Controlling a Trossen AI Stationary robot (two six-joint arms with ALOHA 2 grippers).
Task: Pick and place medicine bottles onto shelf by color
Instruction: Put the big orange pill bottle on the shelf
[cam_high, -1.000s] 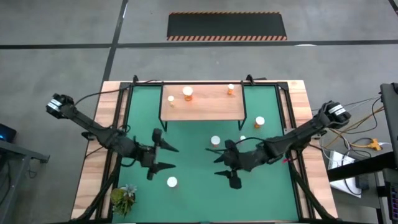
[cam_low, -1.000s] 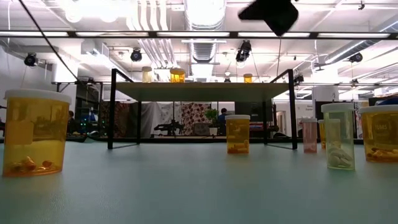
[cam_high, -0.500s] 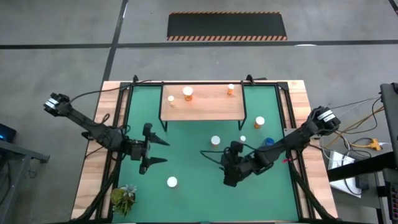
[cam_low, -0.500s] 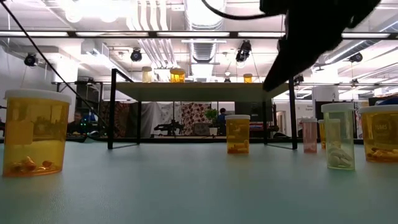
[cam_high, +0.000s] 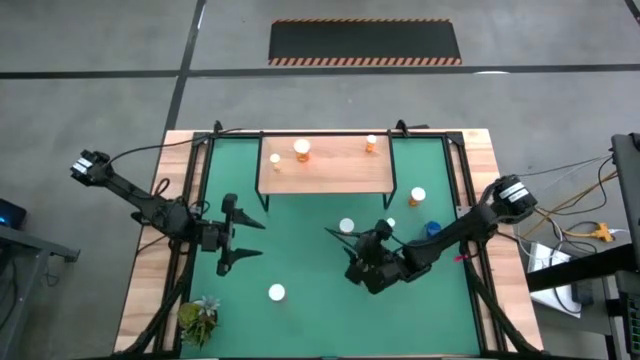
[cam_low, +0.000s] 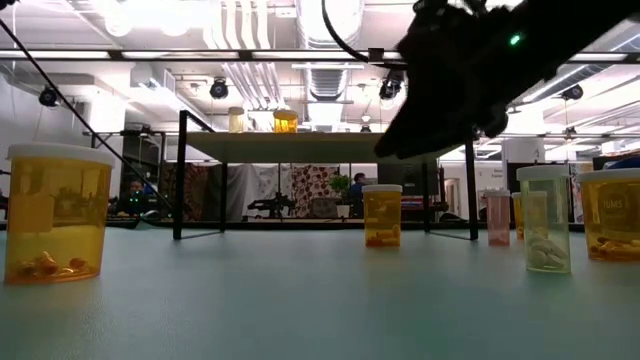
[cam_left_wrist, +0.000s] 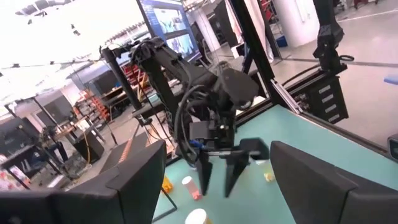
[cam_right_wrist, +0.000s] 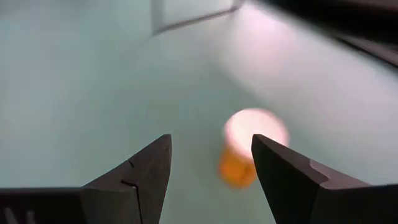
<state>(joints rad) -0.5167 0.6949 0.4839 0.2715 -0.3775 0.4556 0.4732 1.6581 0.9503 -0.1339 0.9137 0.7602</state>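
Several orange medicine bottles with white caps stand on the green mat: one (cam_high: 347, 226) near the middle, one (cam_high: 417, 196) toward the right, a small one (cam_high: 390, 224), and one (cam_high: 276, 292) near the front. A blue bottle (cam_high: 432, 228) stands at the right. Three orange bottles (cam_high: 301, 150) stand on the wooden shelf (cam_high: 330, 175). My right gripper (cam_high: 345, 255) is open and low over the mat's middle. An orange bottle (cam_right_wrist: 249, 146) shows ahead between its fingers, untouched. My left gripper (cam_high: 243, 240) is open and empty over the mat's left part.
A small green plant (cam_high: 197, 318) stands at the front left corner. The shelf's thin black legs (cam_low: 180, 175) stand on the mat's far part. In the low view, bottles stand at the left (cam_low: 57, 215), middle and right (cam_low: 545, 218), with bare mat between them.
My right gripper has come down toward the mat and turned, shifting a little toward the table's far edge, nearer the middle bottle. My left gripper has drawn back toward the table's left edge. No bottle has moved.
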